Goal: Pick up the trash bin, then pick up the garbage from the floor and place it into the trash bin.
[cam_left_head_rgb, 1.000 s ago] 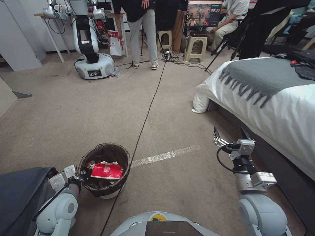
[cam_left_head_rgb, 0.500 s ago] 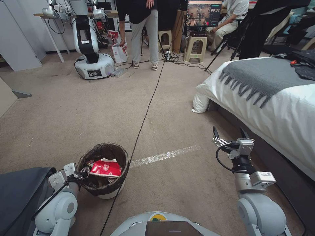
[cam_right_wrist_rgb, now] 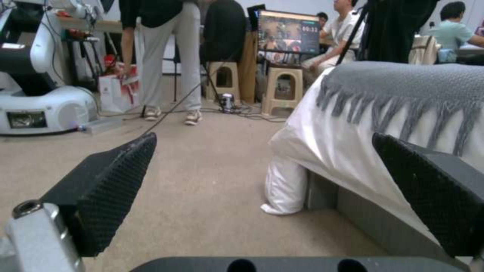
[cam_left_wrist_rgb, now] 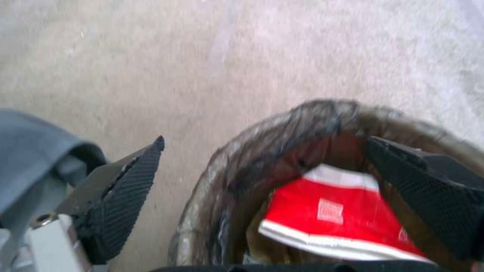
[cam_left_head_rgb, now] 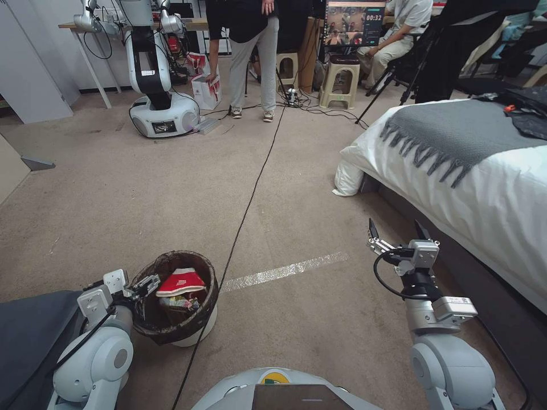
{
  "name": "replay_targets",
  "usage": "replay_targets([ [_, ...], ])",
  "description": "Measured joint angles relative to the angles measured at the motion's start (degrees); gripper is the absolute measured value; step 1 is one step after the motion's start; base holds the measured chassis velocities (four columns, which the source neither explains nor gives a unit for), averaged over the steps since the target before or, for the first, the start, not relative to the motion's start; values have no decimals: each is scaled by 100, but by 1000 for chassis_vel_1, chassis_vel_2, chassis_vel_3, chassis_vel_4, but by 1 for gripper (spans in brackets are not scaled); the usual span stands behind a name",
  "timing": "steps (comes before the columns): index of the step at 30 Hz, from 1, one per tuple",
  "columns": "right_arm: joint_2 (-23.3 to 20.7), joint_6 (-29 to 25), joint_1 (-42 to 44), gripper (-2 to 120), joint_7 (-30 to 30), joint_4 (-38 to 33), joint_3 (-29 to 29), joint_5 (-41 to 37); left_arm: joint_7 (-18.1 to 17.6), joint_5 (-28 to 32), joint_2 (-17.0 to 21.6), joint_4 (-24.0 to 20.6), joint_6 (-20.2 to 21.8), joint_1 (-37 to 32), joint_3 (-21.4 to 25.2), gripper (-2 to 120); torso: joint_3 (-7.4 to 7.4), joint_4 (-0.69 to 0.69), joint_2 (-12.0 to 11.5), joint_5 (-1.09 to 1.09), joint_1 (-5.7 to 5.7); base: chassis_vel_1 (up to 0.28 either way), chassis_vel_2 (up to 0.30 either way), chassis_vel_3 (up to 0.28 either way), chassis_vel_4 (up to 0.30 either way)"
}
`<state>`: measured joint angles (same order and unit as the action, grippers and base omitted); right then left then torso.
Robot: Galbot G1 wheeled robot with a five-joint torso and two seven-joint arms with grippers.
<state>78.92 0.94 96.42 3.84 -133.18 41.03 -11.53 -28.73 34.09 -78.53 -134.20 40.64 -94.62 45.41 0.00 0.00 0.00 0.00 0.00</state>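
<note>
Since a second ago the trash bin point(cam_left_head_rgb: 178, 307) has slid back toward my base and a bit to my left, and my left gripper point(cam_left_head_rgb: 141, 285) has gone from pinching the near rim to standing open above it, one finger outside the bin and the other above the bin's opening. So my read is I've just let go, or I'm re-gripping; hard to say which. Going big to small: the bed point(cam_left_head_rgb: 484, 188) runs along my right, bare carpet point(cam_left_head_rgb: 171, 193) stretches ahead with a black cable point(cam_left_head_rgb: 250, 199) and a strip of clear tape point(cam_left_head_rgb: 285, 270) across it, and I don't spot any loose litter out there. The bin sits upright on the carpet just ahead of my left shoulder, brown-black bag folded over its rim. My right gripper point(cam_left_head_rgb: 397, 229) hangs idle over the carpet beside the bed, fingers spread, holding nothing. Inside the bin lies a red-and-white packet point(cam_left_head_rgb: 181, 282) on top of some smaller wrappers. With garbage already in there and the floor looking clean, I'd guess the job's nearly wrapped up, or I need to look elsewhere.
</note>
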Motion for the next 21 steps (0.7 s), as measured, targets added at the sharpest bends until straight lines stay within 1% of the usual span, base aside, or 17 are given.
replay_targets([
  [2,0,1,-3,100,2,2,-6,-1,-8,-21,5,-38,0,7,-10,99,0,0,0,0,0,0,0,0,0],
  [4,-1,4,-14,100,5,9,-13,-5,-30,-62,30,-182,16,23,-25,100,0,0,0,0,0,0,0,0,0],
  [9,9,5,-16,100,7,25,-5,-13,-29,-134,95,-382,24,48,0,100,0,0,0,0,0,0,0,0,0],
  [13,13,5,-14,100,7,25,-2,-14,-16,-166,114,-441,12,59,10,100,0,0,0,0,0,0,0,0,0],
  [17,25,24,-13,100,6,12,3,-15,58,-213,158,-546,-93,65,26,100,0,1,0,0,0,0,0,0,0],
  [19,35,74,-4,100,6,-18,4,-15,215,-280,193,-593,-229,68,45,100,0,0,0,0,0,0,0,0,0],
  [20,35,74,-4,100,6,-18,4,-15,215,-280,193,-593,-229,68,45,100,0,0,0,0,0,0,0,0,0],
  [21,51,122,9,100,7,-54,2,-17,436,-408,217,-607,-406,66,74,100,0,0,0,0,0,0,0,0,0],
])
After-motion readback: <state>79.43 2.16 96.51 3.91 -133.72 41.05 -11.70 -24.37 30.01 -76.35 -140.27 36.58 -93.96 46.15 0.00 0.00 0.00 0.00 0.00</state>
